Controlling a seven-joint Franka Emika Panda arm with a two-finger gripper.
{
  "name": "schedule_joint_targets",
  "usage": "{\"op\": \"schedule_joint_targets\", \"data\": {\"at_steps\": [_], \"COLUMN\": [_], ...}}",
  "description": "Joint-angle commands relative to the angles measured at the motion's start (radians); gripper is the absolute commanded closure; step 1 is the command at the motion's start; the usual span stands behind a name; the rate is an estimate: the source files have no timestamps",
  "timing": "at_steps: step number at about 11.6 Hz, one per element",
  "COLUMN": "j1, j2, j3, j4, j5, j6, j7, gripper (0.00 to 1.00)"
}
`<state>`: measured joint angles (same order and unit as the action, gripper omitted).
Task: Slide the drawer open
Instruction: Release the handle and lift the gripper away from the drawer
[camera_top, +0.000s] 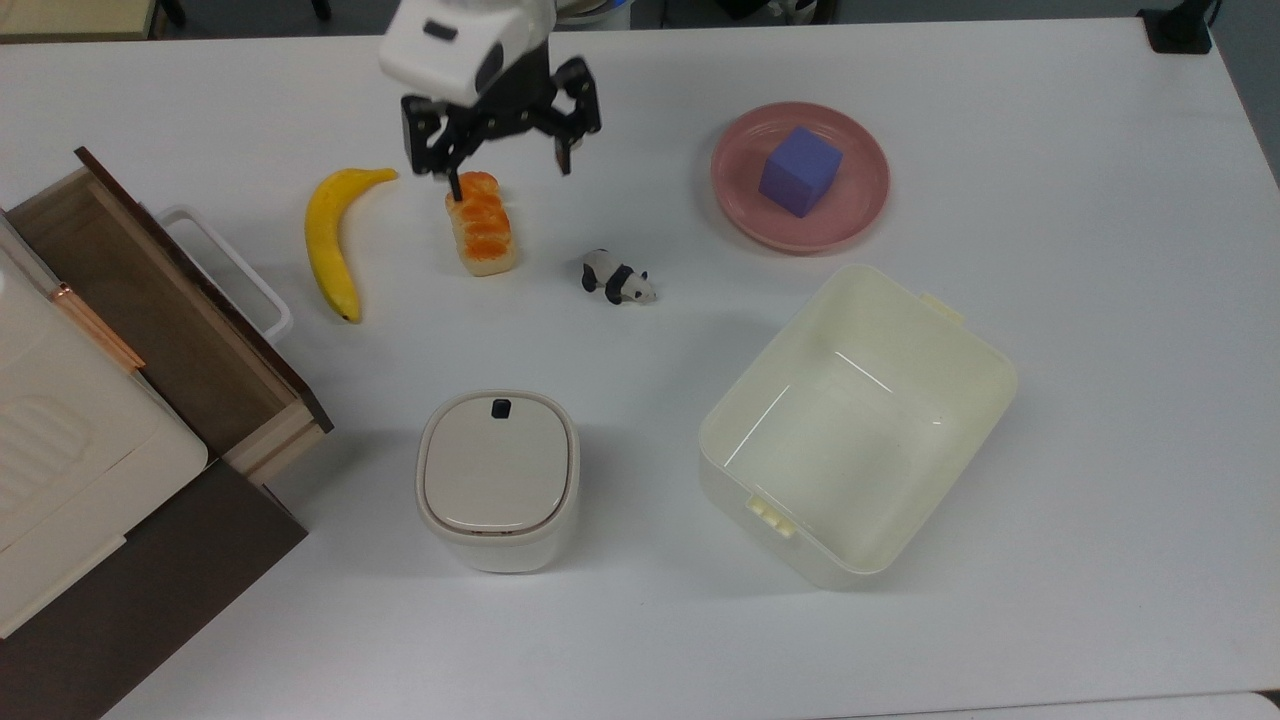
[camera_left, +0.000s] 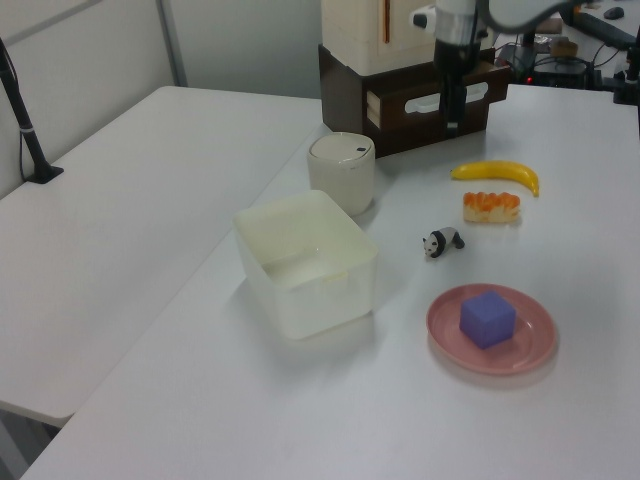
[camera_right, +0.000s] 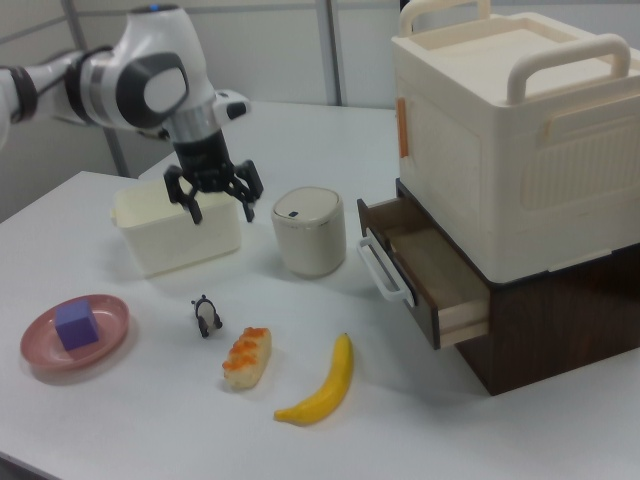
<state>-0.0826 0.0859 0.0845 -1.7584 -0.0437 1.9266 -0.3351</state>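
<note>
The drawer (camera_top: 140, 290) stands pulled out of the dark brown cabinet at the top view's left, brown inside, with its white loop handle (camera_top: 228, 268) free. In the right view the drawer (camera_right: 425, 262) juts well out toward the table. My gripper (camera_top: 508, 172) hangs open and empty above the table, over the far end of the bread loaf, well to the top view's right of the handle. The right view has the gripper (camera_right: 220, 208) in front of the cream tub, its fingers spread wide. In the left view the gripper (camera_left: 452, 112) hangs in front of the drawer (camera_left: 420, 103).
A banana (camera_top: 330, 240), a bread loaf (camera_top: 481, 222) and a toy panda (camera_top: 618, 278) lie in a row. A pink plate (camera_top: 860, 205) holds a purple cube (camera_top: 799, 170). A cream tub (camera_top: 990, 365) and a lidded bin (camera_top: 497, 478) stand nearer. A cream box (camera_right: 500, 130) tops the cabinet.
</note>
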Motion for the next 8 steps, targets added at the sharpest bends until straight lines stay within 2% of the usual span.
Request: {"op": "schedule_joint_targets", "data": {"at_steps": [1,2,5,8], "j1": [0.007,0.009,0.017,0.014], "j2": [-0.058,-0.077,-0.103,-0.095], "j3": [-0.009,-0.009,-0.011,-0.012], "j4": [0.042,0.043,0.042,0.051], "j5": [0.053,0.053,0.053,0.042], "j6": [-0.083,-0.106,-0.213,-0.210], "j7": [0.253,0.309,0.324,0.321], "gripper": [0.00,0.00,0.00,0.00]}}
